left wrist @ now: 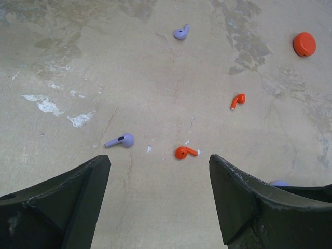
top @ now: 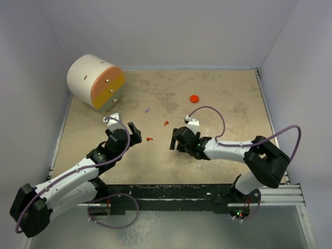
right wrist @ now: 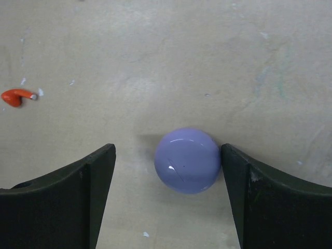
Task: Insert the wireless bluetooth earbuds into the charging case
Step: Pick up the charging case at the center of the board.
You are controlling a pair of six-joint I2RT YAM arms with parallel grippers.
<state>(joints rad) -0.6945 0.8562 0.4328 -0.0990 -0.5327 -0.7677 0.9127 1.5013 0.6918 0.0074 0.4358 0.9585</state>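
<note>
Left gripper (left wrist: 159,161): fingers spread, empty. Ahead on the table (left wrist: 78,62), four earbuds: a red earbud (left wrist: 185,152) and lavender earbud (left wrist: 120,140) nearest, a second red earbud (left wrist: 237,100) and second lavender earbud (left wrist: 181,33) beyond. Right gripper (right wrist: 166,150): fingers apart around one lavender case (right wrist: 188,160). One red case (left wrist: 304,44) farther off.

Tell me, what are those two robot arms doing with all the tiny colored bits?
They are meant to put earbuds into charging cases, but none is in yet. The right gripper is open with the round lavender case between its fingers. The left gripper is open above the table, where two red earbuds and two lavender earbuds lie loose. The red case sits farther off, untouched.
</note>
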